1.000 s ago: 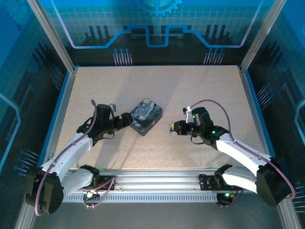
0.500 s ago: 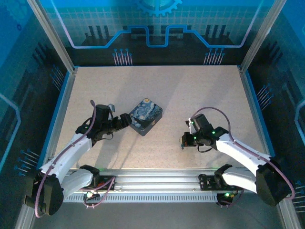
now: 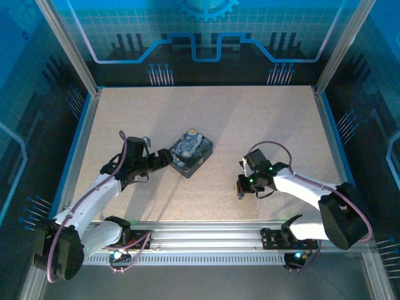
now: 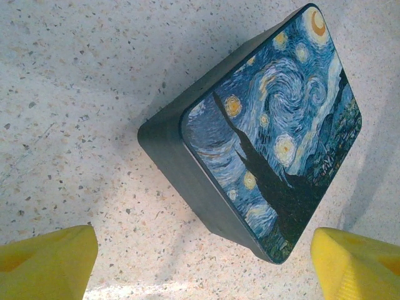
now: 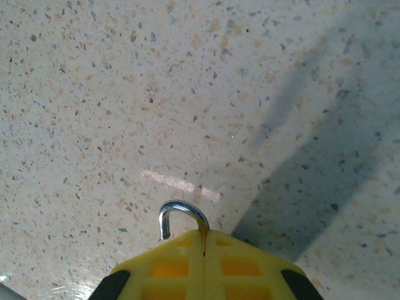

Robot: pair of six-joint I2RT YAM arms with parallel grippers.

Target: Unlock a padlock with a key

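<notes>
Right fingers pinched the padlock
Small, hard, slick, I judged: best held by the body, shackle free. My left fingers stood spread near the tin.

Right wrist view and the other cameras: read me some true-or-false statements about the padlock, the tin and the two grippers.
1. The right gripper is shut on the padlock, whose silver shackle sticks out from between its closed jaws. True.
2. The left gripper is clamped on the tin. False: its jaws stand open, with the tin lying in front of them.
3. The tin's painted lid is off. False: the lid is on.
4. The tin lies on the table nearer the left gripper than the right one. True.
5. The right gripper is above the tin. False: it is over bare table, to the tin's right.
</notes>
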